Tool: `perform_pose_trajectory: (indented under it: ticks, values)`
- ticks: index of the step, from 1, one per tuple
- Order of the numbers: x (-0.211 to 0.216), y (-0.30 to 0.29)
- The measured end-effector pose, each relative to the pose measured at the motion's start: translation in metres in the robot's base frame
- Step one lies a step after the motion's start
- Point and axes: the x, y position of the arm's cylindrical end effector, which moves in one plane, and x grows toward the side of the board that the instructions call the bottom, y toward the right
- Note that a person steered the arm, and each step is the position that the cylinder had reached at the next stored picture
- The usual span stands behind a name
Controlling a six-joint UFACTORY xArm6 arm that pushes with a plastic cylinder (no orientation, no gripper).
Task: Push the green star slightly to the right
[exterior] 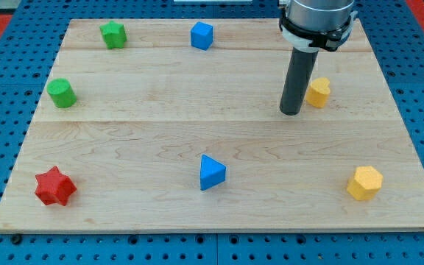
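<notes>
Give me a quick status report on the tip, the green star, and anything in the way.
My tip down at view's right, just left of a yellow block. Green star far off at top left, untouched. Blue cube sits to its right.

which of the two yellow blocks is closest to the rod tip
The yellow block at the view's upper right, just right of my tip. The yellow hexagon sits far lower, near the board's bottom right corner.

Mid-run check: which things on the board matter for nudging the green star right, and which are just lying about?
In play: green star, top left; my tip, far off toward the view's right.

Lying about: green cylinder, blue cube, blue triangle, red star, yellow block beside my tip, yellow hexagon.
</notes>
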Motion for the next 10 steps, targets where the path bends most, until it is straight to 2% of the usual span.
perform_pose_trajectory:
  ticks: [1,2,3,4,5,6,7,8,9,10]
  values:
    - [-0.002,-0.004]
    - [-0.063,-0.048]
    - [-0.098,-0.04]
    - [-0.085,-0.086]
    - [-0.067,-0.172]
    - [-0.067,-0.177]
    - [-0.082,-0.292]
    - [-0.114,-0.364]
    - [-0.135,-0.411]
    - [-0.195,-0.409]
